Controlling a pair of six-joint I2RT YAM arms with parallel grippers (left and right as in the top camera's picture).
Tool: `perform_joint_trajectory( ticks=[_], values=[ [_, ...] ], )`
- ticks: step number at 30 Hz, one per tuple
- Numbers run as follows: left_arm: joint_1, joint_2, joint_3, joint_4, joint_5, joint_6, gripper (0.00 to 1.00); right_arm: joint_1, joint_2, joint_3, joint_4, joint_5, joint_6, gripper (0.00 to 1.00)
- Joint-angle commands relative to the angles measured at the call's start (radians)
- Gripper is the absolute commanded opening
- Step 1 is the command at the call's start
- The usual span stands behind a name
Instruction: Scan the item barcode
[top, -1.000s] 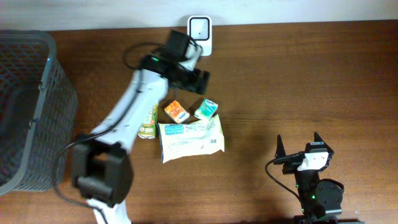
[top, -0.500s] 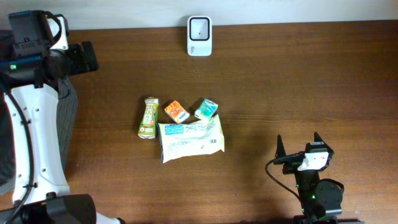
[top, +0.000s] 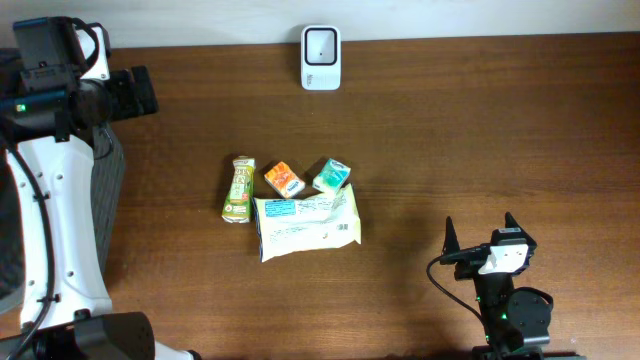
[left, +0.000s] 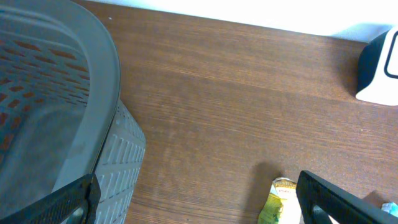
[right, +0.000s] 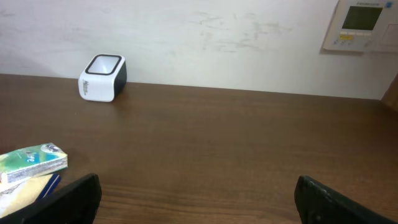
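Now pick one item from the cluster in the middle of the table (top: 450, 130): green bottle (top: 238, 189), orange carton (top: 284, 179), teal carton (top: 332, 175), wipes packet (top: 306, 222), all lying close together and well apart from the scanner (top: 321, 44) at the far edge. Use the right gripper, parked near the front edge with jaws wide apart and empty; leave the left gripper hanging over the basket, jaws likewise spread on nothing. Come down from above and close across the item's narrow sides. Probably best to start with a small carton, free of its neighbours. Keep the fingers off the barcode face, then turn that face toward the scanner window.

Rely on the overhead view for the whole layout, all four items at once. Check the left wrist view for the basket's inside, hidden from above by the arm; only the bottle's top and a corner of the scanner there. Turn to the right wrist view for the scanner's side, the teal carton's long face and a wall panel (right: 360, 25), none of them readable from overhead.
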Motion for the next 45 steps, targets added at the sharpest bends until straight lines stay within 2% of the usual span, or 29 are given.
perform_joint_trajectory(
  ticks=[1, 28, 34, 38, 40, 45],
  values=[
    [0.002, 0.002, -0.003, -0.002, 0.000, 0.015, 0.99, 0.005, -0.004, -0.007, -0.004, 0.012, 0.000, 0.99],
    [0.002, 0.002, -0.003, -0.002, 0.000, 0.015, 0.99, 0.005, -0.004, -0.007, 0.010, 0.016, 0.001, 0.99],
    [0.002, 0.002, -0.003, -0.002, 0.000, 0.015, 0.99, 0.005, 0.021, 0.047, 0.060, -0.264, 0.056, 0.99],
    [0.002, 0.002, -0.003, -0.002, 0.000, 0.015, 0.99, 0.005, 0.251, 0.264, -0.046, -0.409, 0.068, 0.99],
    [0.002, 0.002, -0.003, -0.002, 0.000, 0.015, 0.99, 0.005, 0.497, 0.486, -0.163, -0.539, 0.068, 0.99],
    [0.002, 0.002, -0.003, -0.002, 0.000, 0.015, 0.99, 0.006, 1.057, 1.015, -0.626, -0.741, 0.069, 0.99]
  ],
)
